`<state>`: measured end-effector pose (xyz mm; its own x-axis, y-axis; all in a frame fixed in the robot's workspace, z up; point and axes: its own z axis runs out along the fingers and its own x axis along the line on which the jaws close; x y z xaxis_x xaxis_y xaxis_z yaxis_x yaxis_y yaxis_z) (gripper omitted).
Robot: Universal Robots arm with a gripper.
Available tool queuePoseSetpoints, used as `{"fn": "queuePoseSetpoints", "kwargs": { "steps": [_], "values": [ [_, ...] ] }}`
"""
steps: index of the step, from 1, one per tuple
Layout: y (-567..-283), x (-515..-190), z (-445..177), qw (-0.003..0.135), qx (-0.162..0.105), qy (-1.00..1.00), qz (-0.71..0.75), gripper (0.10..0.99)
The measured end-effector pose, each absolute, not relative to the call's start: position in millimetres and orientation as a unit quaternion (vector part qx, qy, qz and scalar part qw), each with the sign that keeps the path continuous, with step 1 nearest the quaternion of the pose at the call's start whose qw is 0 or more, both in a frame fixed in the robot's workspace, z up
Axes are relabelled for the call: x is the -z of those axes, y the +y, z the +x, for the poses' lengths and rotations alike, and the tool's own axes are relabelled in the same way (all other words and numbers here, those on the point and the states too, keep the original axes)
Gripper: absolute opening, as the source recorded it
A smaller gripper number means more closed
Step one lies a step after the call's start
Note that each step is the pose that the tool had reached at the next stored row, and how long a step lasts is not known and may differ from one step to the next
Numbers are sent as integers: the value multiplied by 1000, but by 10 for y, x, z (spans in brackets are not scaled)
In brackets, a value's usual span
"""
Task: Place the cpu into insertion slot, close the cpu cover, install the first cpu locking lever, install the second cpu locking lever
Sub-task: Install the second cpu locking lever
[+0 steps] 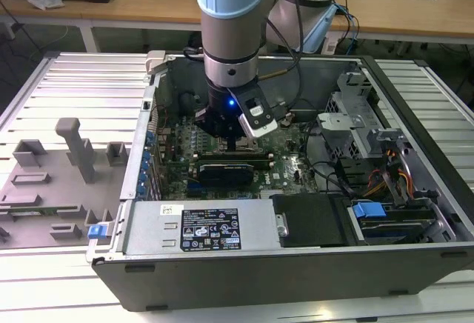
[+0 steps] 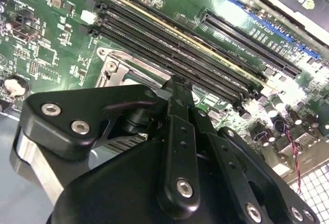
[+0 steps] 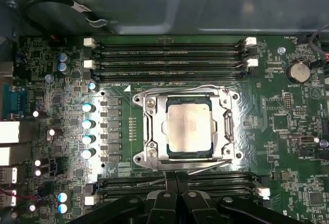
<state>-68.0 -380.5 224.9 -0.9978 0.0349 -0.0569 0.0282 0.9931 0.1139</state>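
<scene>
In the first wrist view the cpu, a pale silver square, sits in the socket on the green motherboard. The cpu cover, a metal frame with a cut-out centre, lies flat around it. Thin lever wires run along two opposite sides of the socket, one on the far side and one on the side nearest my gripper. My gripper hovers just off that near side, its black fingers pressed together with nothing between them. In the exterior view my gripper points down inside the open computer case.
Memory slots flank the socket on the far side and a second bank lies under my fingers. A graphics card, power supply, drive cage and cables crowd the case. A grey fixture tray lies at the exterior view's left.
</scene>
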Motion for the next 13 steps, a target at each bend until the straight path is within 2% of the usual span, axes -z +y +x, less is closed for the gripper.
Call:
{"fn": "queuePoseSetpoints", "kwargs": {
  "steps": [5,9,13],
  "values": [
    [-3806,-2215,-825,32,-60,998,16,106],
    [-3806,-2182,-853,32,-78,996,16,106],
    [-3850,-2163,-888,32,-81,996,16,106]
  ]
}}
